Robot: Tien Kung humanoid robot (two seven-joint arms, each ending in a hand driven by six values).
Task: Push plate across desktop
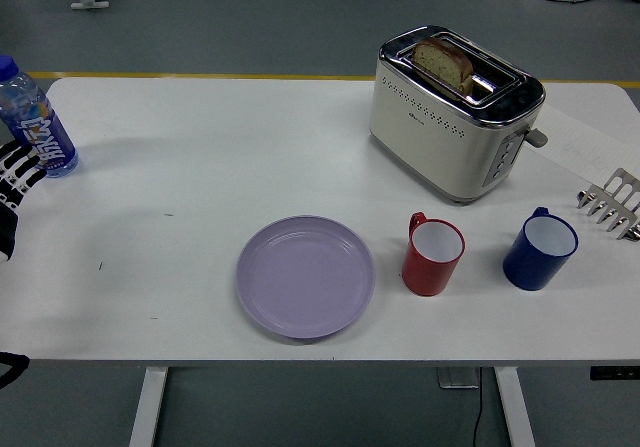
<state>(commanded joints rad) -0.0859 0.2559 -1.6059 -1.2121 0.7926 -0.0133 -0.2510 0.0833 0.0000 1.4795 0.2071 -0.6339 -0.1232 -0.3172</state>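
Lying flat near the white table's [200,147] front edge, a little left of centre: lilac plate [305,277], empty, touched by nothing. Just beside its right rim, a red mug [433,256] with white inside, handle turned toward the far side; further right, apart from it, a blue mug [540,251] of the same kind. Behind the two mugs, a cream and chrome toaster [455,107] set at an angle, one slice of bread [444,64] standing up out of its slot. At the right edge, level with the blue mug, a metal toast rack [612,204], partly cut off by the frame. Far over on the left, well apart from the plate, a plastic bottle [33,119] with blue cap and blue label, upright. Just beside and in front of that bottle, at the picture's left edge, the left hand [12,182], black with white markings, mostly out of frame; cannot tell whether fingers are spread or curled.
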